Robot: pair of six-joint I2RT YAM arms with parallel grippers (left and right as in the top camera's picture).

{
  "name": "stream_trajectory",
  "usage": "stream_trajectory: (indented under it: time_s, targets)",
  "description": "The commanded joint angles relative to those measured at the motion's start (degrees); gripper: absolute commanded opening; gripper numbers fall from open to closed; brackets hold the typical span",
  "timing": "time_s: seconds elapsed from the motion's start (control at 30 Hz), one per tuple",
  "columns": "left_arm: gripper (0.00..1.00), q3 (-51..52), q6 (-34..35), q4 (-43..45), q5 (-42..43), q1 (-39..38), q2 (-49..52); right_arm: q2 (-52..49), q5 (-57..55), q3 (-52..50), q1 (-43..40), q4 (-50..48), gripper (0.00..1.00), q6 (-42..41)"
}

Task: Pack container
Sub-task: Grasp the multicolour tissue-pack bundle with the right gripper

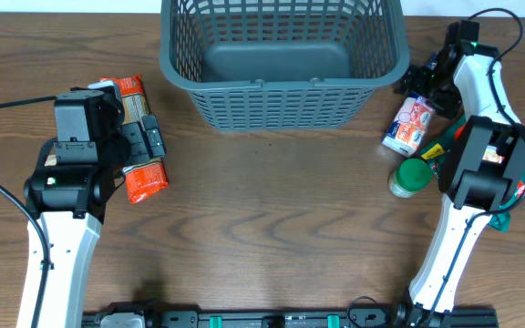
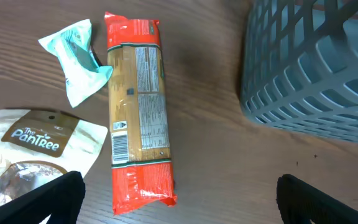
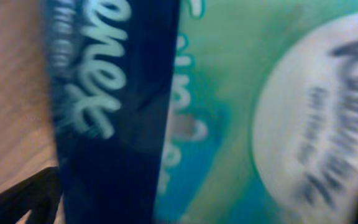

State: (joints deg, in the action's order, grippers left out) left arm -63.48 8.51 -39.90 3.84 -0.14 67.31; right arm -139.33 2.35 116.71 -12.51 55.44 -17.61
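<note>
container (image 1: 281, 105) stands at the far edge; left gripper (image 2: 180, 200) spreads wide, empty, over a pasta pack (image 2: 138, 118); right gripper (image 3: 191, 202) at a kleenex pack (image 3: 229, 93), jaws unreadable.

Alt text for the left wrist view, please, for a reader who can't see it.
A long orange-red packet lies on the wooden table, its lower end between the open left gripper fingers. A teal wrapper and a white pouch lie to its left; the grey basket stands at upper right.
</note>
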Motion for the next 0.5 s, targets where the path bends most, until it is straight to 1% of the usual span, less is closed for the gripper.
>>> stream_trajectory:
  time_s: [0.0,0.03,0.07,0.17,0.2,0.23,0.3,0.37,0.47]
  targets:
    - [0.99,-1.2,-1.2,-0.1,-0.9,0.2,0.0,-1.2,-0.5,0.9,0.2,-0.2,0.87,1.0]
    - [0.99,-1.2,-1.2,-0.1,-0.9,0.2,0.0,-1.2,-0.5,0.9,0.2,-0.1,0.82,1.0]
    - [0.99,-1.2,-1.2,-0.1,-0.9,0.2,0.0,-1.2,-0.5,0.9,0.2,-0.2,0.73,1.0]
    - [0.98,-1.2,-1.2,-0.1,-0.9,0.2,0.0,-1.2,-0.4,0.9,0.2,0.0,0.42,1.0]
    - [0.99,-1.2,-1.2,-0.1,-0.9,0.2,0.0,-1.2,-0.4,0.9,0.2,0.3,0.34,1.0]
    - [0.99,-1.2,-1.2,-0.1,-0.9,0.2,0.0,-1.2,-0.4,0.9,0.2,0.5,0.29,1.0]
    - [0.98,-1.2,-1.2,-0.1,-0.9,0.2,0.0,-1.1,-0.3,1.0,0.2,1.3,0.13,1.0]
    - [0.99,-1.2,-1.2,-0.1,-0.9,0.2,0.0,-0.7,0.1,1.9,0.2,2.9,0.01,1.0]
    - [0.99,-1.2,-1.2,-0.1,-0.9,0.2,0.0,0.2,0.5,5.0,0.2,5.9,0.01,2.1]
